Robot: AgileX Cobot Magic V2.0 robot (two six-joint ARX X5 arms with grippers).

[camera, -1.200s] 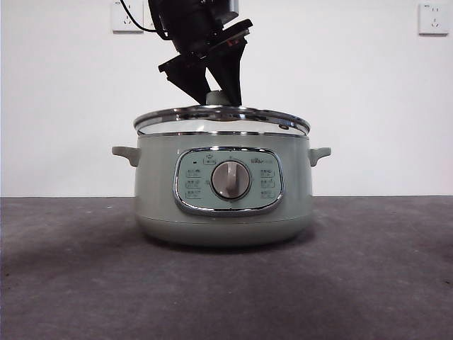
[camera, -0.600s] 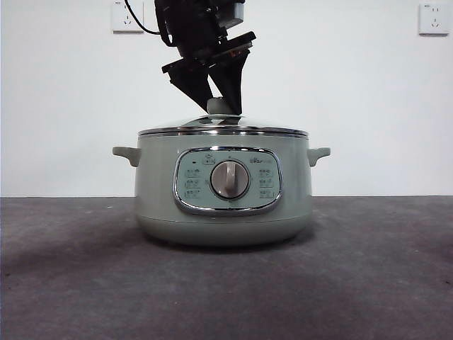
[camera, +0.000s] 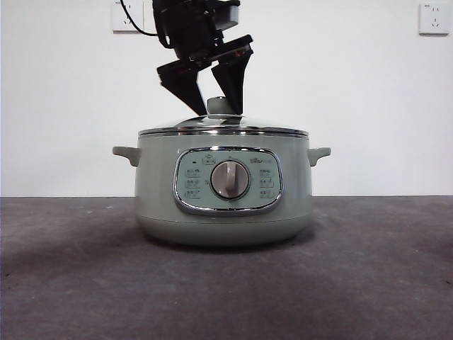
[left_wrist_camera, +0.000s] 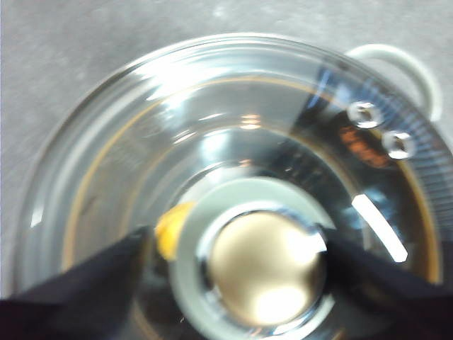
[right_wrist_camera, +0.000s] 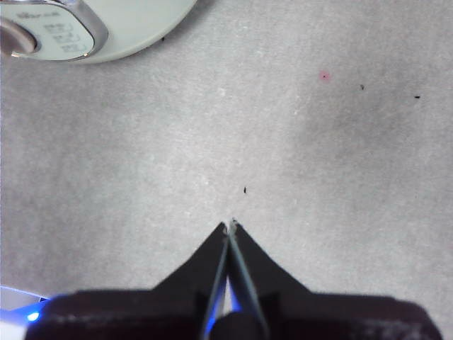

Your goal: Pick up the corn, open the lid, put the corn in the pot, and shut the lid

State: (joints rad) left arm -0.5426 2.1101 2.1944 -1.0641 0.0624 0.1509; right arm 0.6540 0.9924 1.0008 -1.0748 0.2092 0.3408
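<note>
The glass lid sits level on the sage-green pot, its knob between the spread jaws of the left gripper — apparently not touching. Through the glass a yellow sliver — likely the corn — shows inside. The right gripper hangs pinched together over bare table.

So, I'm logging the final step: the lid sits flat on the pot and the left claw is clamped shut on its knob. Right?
Not quite. The lid does sit flat on the pot, but the left claw is open, its jaws spread either side of the knob. The front view shows it.
</note>
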